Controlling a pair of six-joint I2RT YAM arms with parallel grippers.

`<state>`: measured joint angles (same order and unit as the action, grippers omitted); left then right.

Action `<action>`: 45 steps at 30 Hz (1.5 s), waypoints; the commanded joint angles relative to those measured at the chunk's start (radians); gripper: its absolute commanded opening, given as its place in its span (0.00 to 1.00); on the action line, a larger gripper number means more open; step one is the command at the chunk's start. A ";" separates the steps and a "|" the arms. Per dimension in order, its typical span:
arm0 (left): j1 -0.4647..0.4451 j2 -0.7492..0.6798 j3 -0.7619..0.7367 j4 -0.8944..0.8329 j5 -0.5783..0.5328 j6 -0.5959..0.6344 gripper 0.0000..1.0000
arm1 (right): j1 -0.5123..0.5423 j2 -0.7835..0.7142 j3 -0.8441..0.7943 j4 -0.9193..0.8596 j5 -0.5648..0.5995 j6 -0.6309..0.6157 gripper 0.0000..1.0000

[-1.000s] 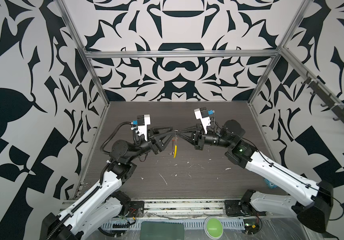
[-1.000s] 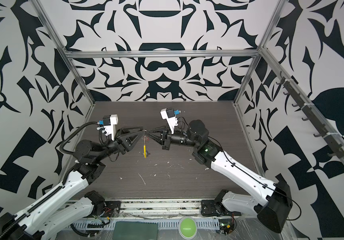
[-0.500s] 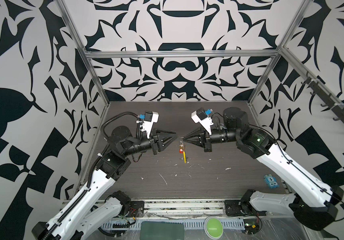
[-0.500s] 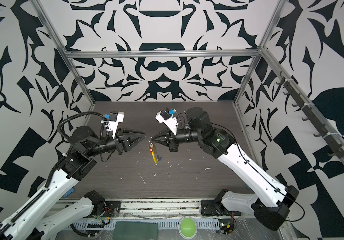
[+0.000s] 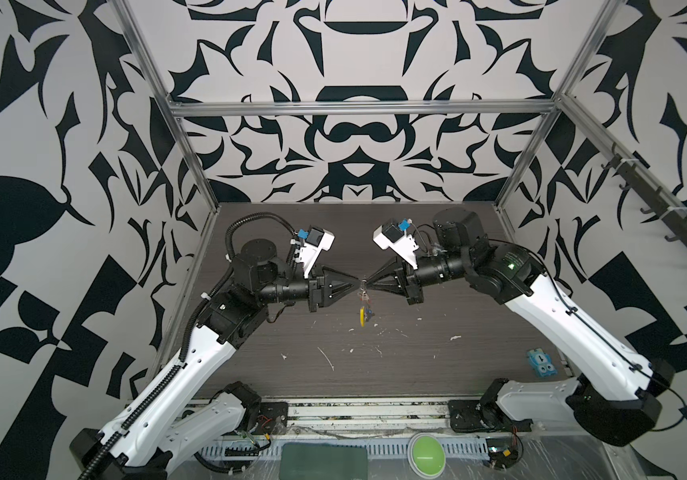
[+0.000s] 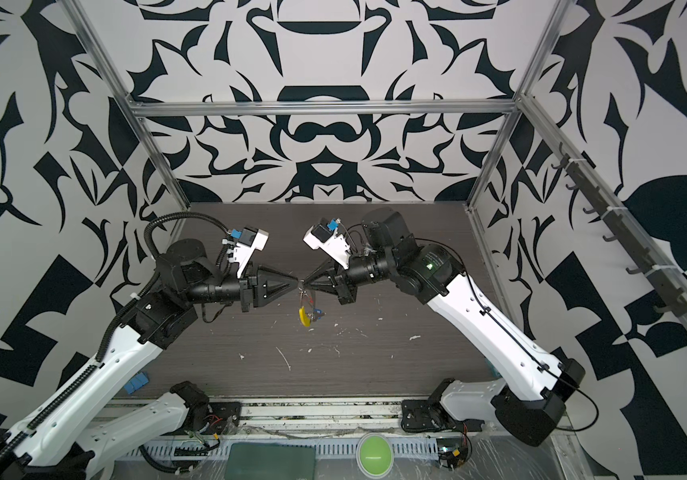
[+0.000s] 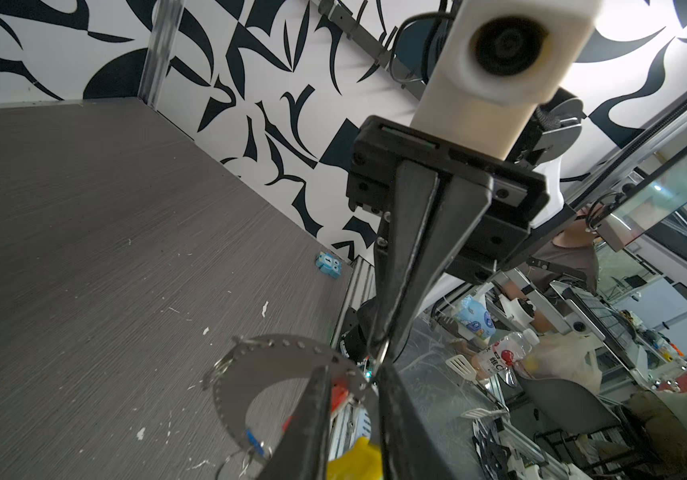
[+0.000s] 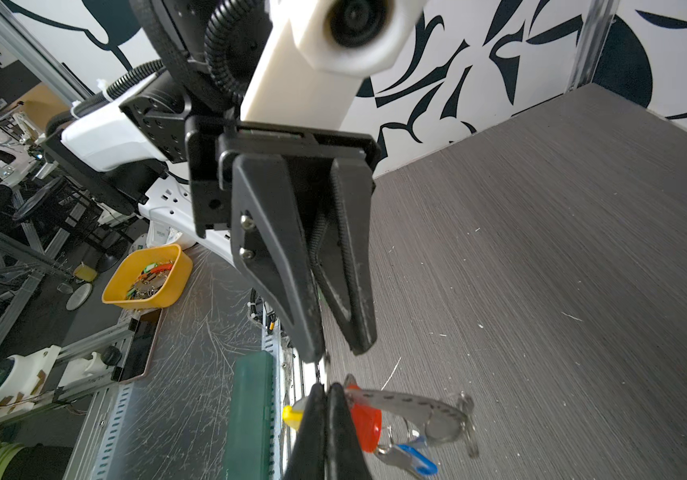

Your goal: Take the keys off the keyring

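The keyring (image 8: pixel 416 405), a grey notched band with a yellow sleeve (image 5: pixel 361 316), hangs above the table's middle in both top views. My right gripper (image 8: pixel 326 399) is shut on it at its upper end. The red-headed key (image 8: pixel 364 419) sits right beside the right fingers. The blue-headed key (image 8: pixel 416 457) dangles lower on a small ring. My left gripper (image 7: pixel 353 374) meets the right gripper (image 5: pixel 366 284) tip to tip. Its jaws stand narrowly apart, with the red key head (image 7: pixel 338 397) and part of the band (image 7: pixel 250 357) between them.
A light-blue block (image 5: pixel 540 362) lies near the table's front right edge. White scraps (image 5: pixel 327 358) litter the dark table (image 5: pixel 437 324). Beyond the front rail sit a dark green case (image 5: pixel 324 457) and a green dome (image 5: pixel 427 453). A yellow bin (image 8: pixel 146 276) stands outside.
The left gripper, half open a second ago, came in to the right gripper's tip with its jaws much narrower. The right gripper kept hold of the keyring throughout.
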<state>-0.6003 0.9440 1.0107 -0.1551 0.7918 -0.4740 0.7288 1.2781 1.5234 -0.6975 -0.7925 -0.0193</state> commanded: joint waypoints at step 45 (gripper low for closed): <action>-0.020 -0.122 -0.220 0.539 -0.152 -0.176 0.00 | 0.001 -0.196 -0.531 1.165 0.141 0.681 0.44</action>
<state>-0.6174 0.8387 0.8013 0.2947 0.6617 -0.6292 0.7269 1.0885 1.0023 0.2317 -0.6376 0.5488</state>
